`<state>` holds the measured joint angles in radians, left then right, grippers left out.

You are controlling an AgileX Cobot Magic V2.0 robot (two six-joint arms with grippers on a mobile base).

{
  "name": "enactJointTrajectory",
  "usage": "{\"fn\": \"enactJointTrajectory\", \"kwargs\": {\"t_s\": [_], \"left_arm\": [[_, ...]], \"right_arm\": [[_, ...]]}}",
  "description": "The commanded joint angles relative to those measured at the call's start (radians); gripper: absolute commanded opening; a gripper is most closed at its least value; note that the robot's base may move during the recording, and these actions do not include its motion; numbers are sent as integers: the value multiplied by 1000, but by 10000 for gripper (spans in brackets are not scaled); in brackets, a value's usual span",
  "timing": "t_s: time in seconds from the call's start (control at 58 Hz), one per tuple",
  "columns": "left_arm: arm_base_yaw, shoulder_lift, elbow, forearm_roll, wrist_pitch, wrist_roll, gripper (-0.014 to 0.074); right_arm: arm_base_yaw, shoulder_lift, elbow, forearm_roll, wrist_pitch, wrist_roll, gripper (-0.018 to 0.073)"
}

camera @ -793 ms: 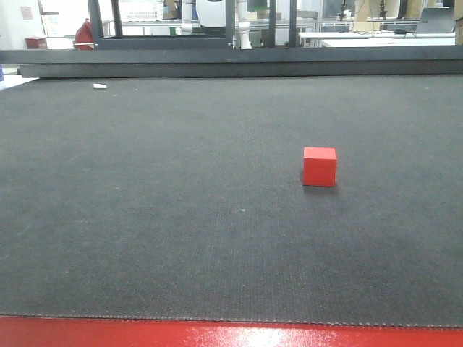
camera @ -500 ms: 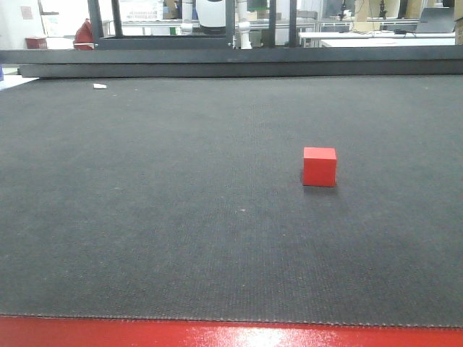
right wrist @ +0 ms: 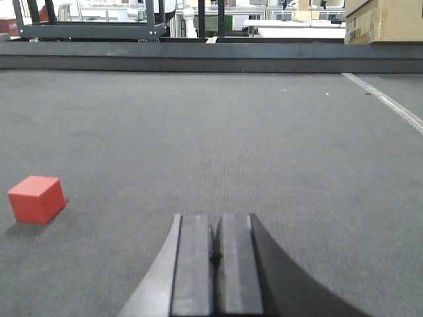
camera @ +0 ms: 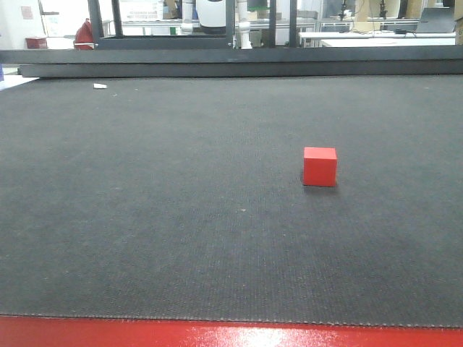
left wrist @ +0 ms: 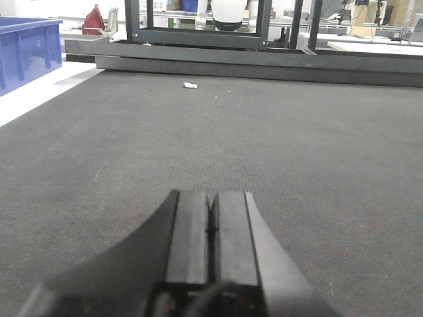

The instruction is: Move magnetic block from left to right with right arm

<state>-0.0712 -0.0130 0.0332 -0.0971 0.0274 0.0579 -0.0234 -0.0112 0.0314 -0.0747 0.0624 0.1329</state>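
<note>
One small cube, the magnetic block [camera: 320, 166], sits flat on the dark grey mat [camera: 166, 217], right of centre in the front view and alone on the weave. It is bright red, matte and sharp-edged, its top face a shade lighter than its front, and its visible faces are plain. From the right wrist it [right wrist: 36, 199] shows corner-on, low at the left.

Writing is scarce. A white printed sheet [camera: 139, 10] hangs in the frame beyond the far edge, its print too small to read (the same holds for the dark marks on the side of the tan cardboard box [right wrist: 383, 20] at far right).

At far left stands a blue bin [left wrist: 26, 49], then a white scrap [left wrist: 190, 85] lies on the mat. The left gripper [left wrist: 212, 224] is clenched, pads pressed together with nothing between them. The right gripper [right wrist: 217, 244] is likewise clenched on nothing, the block ahead of it to the left and well apart.
</note>
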Motion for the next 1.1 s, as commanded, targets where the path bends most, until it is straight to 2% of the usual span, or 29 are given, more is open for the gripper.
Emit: {"fn": "enactJointTrajectory", "kwargs": {"t_s": [0.0, 0.069, 0.207, 0.328, 0.397, 0.5, 0.569, 0.655, 0.759, 0.845, 0.931, 1.086], "left_arm": [[-3, -11, 7, -5, -84, -6, -126], [-3, -11, 7, -5, -84, -6, -126], [-3, -11, 7, -5, -84, -6, -126], [-3, -11, 7, -5, -84, -6, -126], [-3, -11, 7, -5, -84, -6, -126], [-3, -11, 7, -5, -84, -6, -126], [-3, -11, 7, -5, -84, -6, -126], [-3, -11, 7, -5, -84, -6, -126], [-3, -11, 7, -5, -84, -6, -126], [-3, -11, 7, -5, -84, -6, -126], [-3, -11, 7, -5, -84, -6, -126], [-3, -11, 7, -5, -84, -6, -126]], "right_arm": [[-7, -21, -12, 2, -130, -5, 58], [-7, -17, -59, 2, -102, -5, 58], [-6, 86, -263, 2, 78, -5, 58], [1, 241, -394, 2, 106, -5, 92], [13, 340, -454, 2, 99, -5, 179], [54, 523, -538, 1, 99, -5, 422], [93, 636, -588, 0, 107, -5, 553], [158, 763, -652, -11, 124, -5, 629], [256, 898, -743, -11, 161, -3, 624], [347, 1025, -855, -11, 247, 30, 624], [409, 1154, -984, -11, 371, 119, 624], [471, 1345, -1179, -42, 552, 283, 624]]}}
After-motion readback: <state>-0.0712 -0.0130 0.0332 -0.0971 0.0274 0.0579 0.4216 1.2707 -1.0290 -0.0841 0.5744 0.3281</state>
